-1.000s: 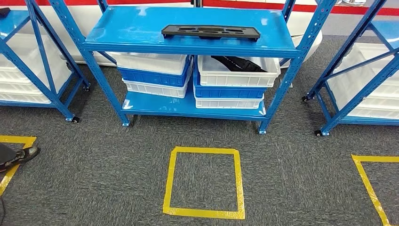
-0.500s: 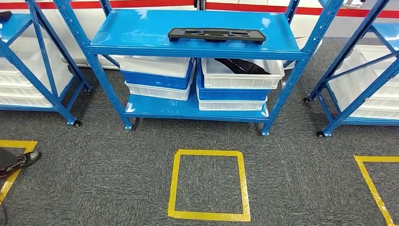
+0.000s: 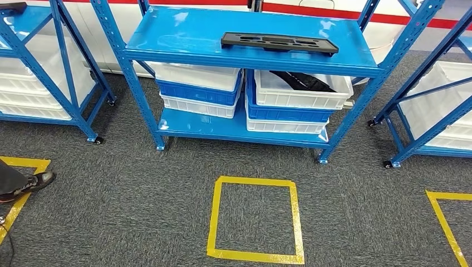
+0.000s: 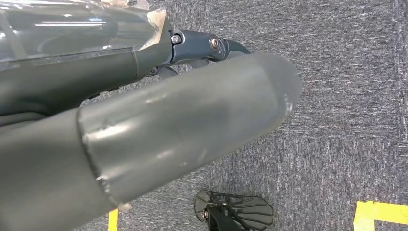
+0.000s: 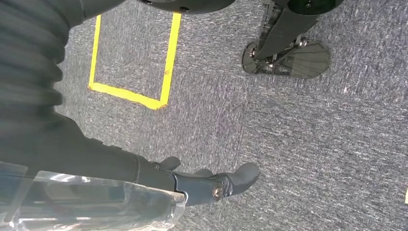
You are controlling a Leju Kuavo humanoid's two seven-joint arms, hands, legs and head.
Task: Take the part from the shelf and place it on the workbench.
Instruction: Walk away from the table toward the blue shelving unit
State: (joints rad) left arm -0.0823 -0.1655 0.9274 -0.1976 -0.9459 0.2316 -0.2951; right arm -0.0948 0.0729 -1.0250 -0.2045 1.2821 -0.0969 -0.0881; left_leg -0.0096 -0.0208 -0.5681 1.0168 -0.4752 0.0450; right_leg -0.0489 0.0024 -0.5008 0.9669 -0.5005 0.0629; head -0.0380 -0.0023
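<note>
Carpet grey, yellow tape square; black part atop blue shelf. Both hands empty.

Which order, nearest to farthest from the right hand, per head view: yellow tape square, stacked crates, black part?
1. Yellow tape square, floor, just ahead of the hanging right hand.
2. Stacked crates, lower shelf, and black part, top shelf: too close to call.

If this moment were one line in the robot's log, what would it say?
stage: before pickup | flat black plastic part: top of blue metal shelf | left robot hand: empty | right robot hand: empty
</note>
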